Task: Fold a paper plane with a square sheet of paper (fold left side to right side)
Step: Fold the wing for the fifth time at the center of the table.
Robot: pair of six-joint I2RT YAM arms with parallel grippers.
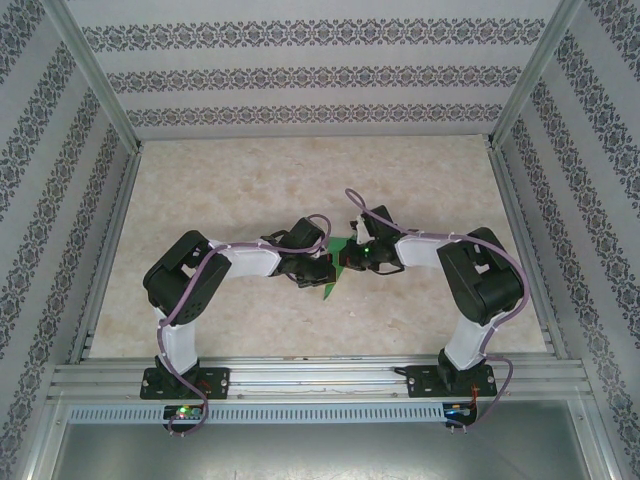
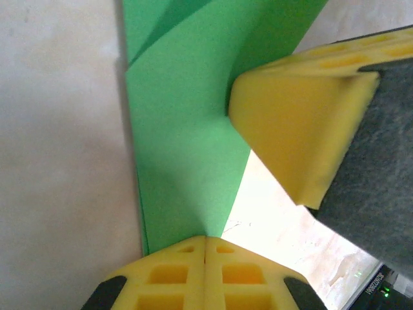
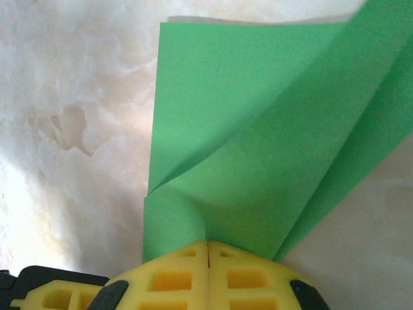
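The bright green paper (image 1: 328, 288) is folded into a slim pointed plane shape and is held just above the table's middle, between my two grippers. My left gripper (image 1: 316, 272) is shut on it: in the left wrist view the yellow pads (image 2: 187, 271) meet at the gripper's tip (image 2: 205, 240), with the paper (image 2: 187, 129) running into the seam. My right gripper (image 1: 352, 262) is also shut on the paper, its tip (image 3: 208, 244) pinching the creased, curling layers (image 3: 258, 161). The right gripper's yellow finger (image 2: 297, 123) presses against the paper from the right.
The beige marbled table (image 1: 250, 180) stretches around the grippers, walled by patterned panels (image 1: 300, 70) at the back and sides. An aluminium rail (image 1: 320, 380) carries both arm bases along the near edge.
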